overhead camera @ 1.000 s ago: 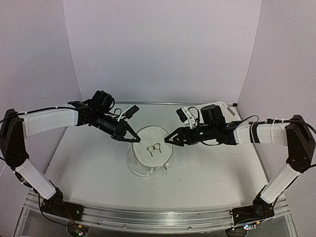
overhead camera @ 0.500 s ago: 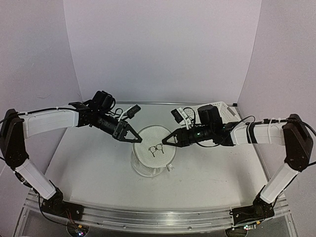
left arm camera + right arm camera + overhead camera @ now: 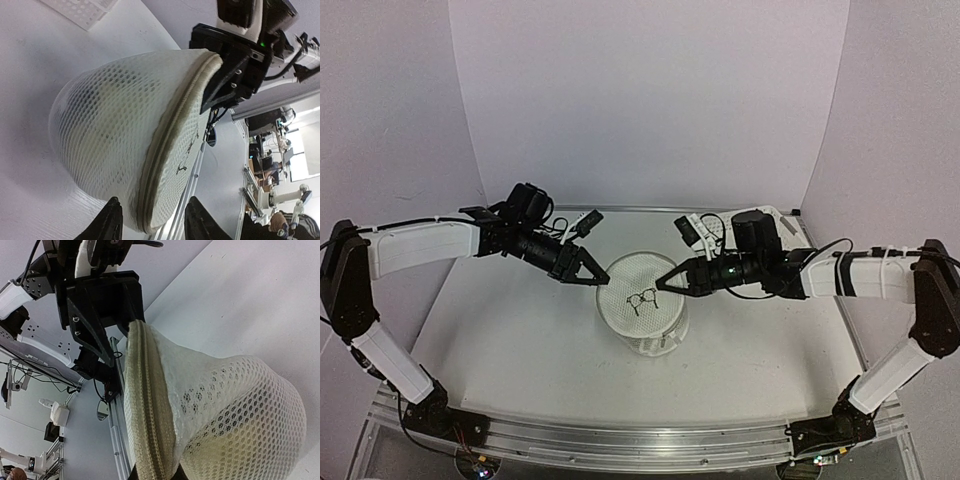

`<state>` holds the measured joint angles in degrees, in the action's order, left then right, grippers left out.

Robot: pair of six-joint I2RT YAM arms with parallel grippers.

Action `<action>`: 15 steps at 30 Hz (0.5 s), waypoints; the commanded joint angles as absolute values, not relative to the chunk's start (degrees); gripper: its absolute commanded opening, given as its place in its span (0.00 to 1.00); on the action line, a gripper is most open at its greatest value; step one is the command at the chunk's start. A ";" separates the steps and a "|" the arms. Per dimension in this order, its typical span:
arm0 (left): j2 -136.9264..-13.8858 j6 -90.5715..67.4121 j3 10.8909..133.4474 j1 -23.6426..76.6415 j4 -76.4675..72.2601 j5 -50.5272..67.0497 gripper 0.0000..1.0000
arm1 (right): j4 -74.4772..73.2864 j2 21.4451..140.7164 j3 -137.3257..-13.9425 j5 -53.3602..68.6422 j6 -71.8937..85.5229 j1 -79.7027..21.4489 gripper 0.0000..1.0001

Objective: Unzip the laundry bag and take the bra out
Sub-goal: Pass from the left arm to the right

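Laundry bag (image 3: 640, 300) is held up above the middle of the table (image 3: 510, 330), round pictogram face turned upward. Right gripper (image 3: 667, 283) is pinching the bag's right rim, jaws pressed together. Left gripper (image 3: 595, 279) is straddling the left rim, fingers (image 3: 111, 220) spread, with the rim seam running between them.
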<state>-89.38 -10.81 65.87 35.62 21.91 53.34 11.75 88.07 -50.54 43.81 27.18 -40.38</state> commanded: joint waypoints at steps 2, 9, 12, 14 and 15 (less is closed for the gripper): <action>-83.71 -13.41 66.37 34.55 18.59 45.18 0.55 | 14.90 82.38 -50.16 38.83 31.50 -40.34 0.00; -77.87 -20.01 62.10 34.56 12.61 40.28 0.75 | 17.44 80.61 -51.59 29.89 38.93 -41.90 0.00; -74.94 -24.38 58.79 34.54 8.19 39.76 0.81 | 20.12 80.34 -51.94 25.55 43.13 -42.64 0.00; -73.22 -27.94 56.27 34.54 4.93 39.61 0.83 | 21.98 80.38 -52.09 22.58 46.34 -43.12 0.00; -72.36 -29.83 54.87 34.54 3.18 39.24 0.84 | 22.76 80.52 -52.12 20.88 47.79 -43.39 0.00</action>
<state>-76.40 -21.78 58.54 34.65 12.53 41.17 14.09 83.37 -49.69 28.77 40.42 -42.33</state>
